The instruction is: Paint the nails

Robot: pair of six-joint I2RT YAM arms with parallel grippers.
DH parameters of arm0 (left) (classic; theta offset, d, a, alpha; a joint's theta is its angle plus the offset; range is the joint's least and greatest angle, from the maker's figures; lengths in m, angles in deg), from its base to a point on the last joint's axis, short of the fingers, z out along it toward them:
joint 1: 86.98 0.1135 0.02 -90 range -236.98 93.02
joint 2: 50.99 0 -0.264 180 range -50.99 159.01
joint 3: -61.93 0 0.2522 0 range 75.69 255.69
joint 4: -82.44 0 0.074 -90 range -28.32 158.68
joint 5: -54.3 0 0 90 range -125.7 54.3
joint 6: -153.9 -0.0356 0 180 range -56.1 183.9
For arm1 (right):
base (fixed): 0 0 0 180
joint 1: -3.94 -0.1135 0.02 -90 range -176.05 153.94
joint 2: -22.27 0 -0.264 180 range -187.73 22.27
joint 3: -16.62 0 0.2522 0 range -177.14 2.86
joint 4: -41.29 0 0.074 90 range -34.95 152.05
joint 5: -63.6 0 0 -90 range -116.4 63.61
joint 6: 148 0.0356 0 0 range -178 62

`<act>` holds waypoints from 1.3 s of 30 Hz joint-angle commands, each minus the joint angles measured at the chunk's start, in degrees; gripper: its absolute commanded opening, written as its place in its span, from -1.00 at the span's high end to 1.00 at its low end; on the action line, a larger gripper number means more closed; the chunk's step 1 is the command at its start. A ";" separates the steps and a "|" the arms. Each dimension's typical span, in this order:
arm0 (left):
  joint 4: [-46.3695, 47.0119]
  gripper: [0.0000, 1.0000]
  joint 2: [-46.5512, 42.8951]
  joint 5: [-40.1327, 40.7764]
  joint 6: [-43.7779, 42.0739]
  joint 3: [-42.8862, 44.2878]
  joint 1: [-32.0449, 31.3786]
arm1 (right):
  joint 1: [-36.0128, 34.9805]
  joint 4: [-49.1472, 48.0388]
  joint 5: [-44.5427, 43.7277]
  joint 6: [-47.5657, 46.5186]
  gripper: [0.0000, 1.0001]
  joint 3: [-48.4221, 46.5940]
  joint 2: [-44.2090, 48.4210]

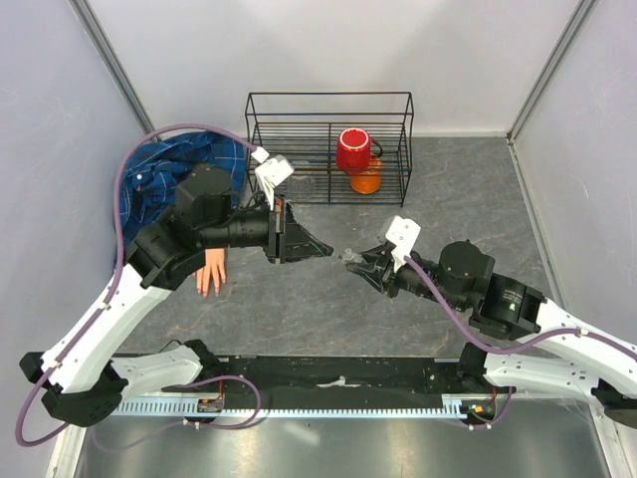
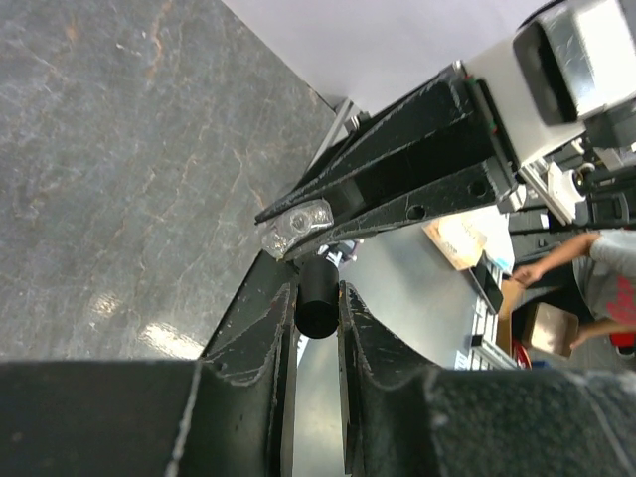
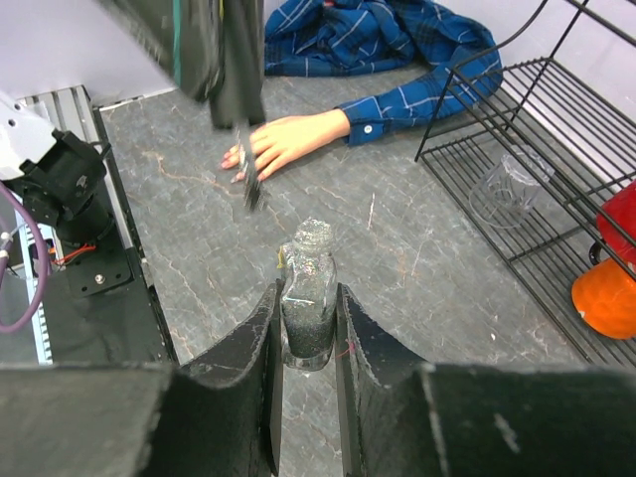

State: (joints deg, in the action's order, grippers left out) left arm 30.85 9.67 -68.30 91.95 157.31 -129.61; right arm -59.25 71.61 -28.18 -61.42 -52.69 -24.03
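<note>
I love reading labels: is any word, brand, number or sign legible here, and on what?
None is readable.
The glitter bottle in the right tool and the black cap in the left tool show no label.
The red cup is plain.
A pale box in the background is too blurred.

Grey marbled tabletop [image 1: 299,309] between pale walls [image 1: 328,50], metal corner posts [image 1: 107,60]

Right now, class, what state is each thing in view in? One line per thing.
left gripper, jaws shut on the brush cap
brush cap, off the bottle, lifted
right gripper, jaws shut on the polish bottle
polish bottle, uncapped
fake hand, lying palm down on the table
nails, too small to tell if painted
clear glass, on its side in the wire rack
</note>
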 commanded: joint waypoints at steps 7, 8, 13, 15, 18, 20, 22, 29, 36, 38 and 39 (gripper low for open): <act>-1.20 0.96 0.77 3.33 -3.36 2.84 -2.46 | 0.09 -2.41 0.90 -0.80 1.00 -0.61 0.25; -1.11 0.97 0.86 3.51 -3.53 3.01 -2.46 | 0.09 -2.41 0.90 -0.80 1.00 -0.53 0.34; -1.55 0.97 0.86 5.26 -3.44 3.80 -2.46 | 0.09 -1.97 1.25 -0.80 1.00 -0.26 0.51; -1.55 0.97 1.38 5.18 -3.44 3.89 -2.46 | 0.09 -1.88 1.52 -0.80 1.00 -0.35 0.34; -1.64 0.97 1.74 5.00 -3.36 3.81 -2.46 | 0.09 -1.88 1.52 -0.89 1.00 -0.44 0.07; -1.55 0.96 2.09 4.74 -3.44 3.89 -2.54 | 0.09 -1.88 1.60 -0.89 1.00 -0.52 -0.01; -1.55 0.96 2.35 4.91 -3.53 3.98 -2.54 | 0.09 -1.88 1.52 -0.89 1.00 -0.52 -0.10; -1.55 0.96 2.71 5.44 -3.71 4.60 -2.54 | 0.09 -1.88 3.10 -0.80 1.00 -0.44 -0.45; -1.55 0.97 2.18 6.32 -3.88 5.21 -2.54 | 0.09 -1.88 3.01 -0.71 1.00 -0.26 -0.37; -1.55 0.97 2.00 6.15 -3.80 4.95 -2.54 | 0.09 -1.88 3.01 -0.71 1.00 -0.26 -0.45; -1.64 0.97 2.18 6.06 -3.80 4.77 -2.54 | 0.09 -1.88 2.92 -0.71 1.00 -0.26 -0.45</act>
State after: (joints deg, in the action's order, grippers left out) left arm 28.36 12.32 -62.75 90.60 160.20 -131.80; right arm -59.25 71.48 -26.12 -61.51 -52.69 -24.60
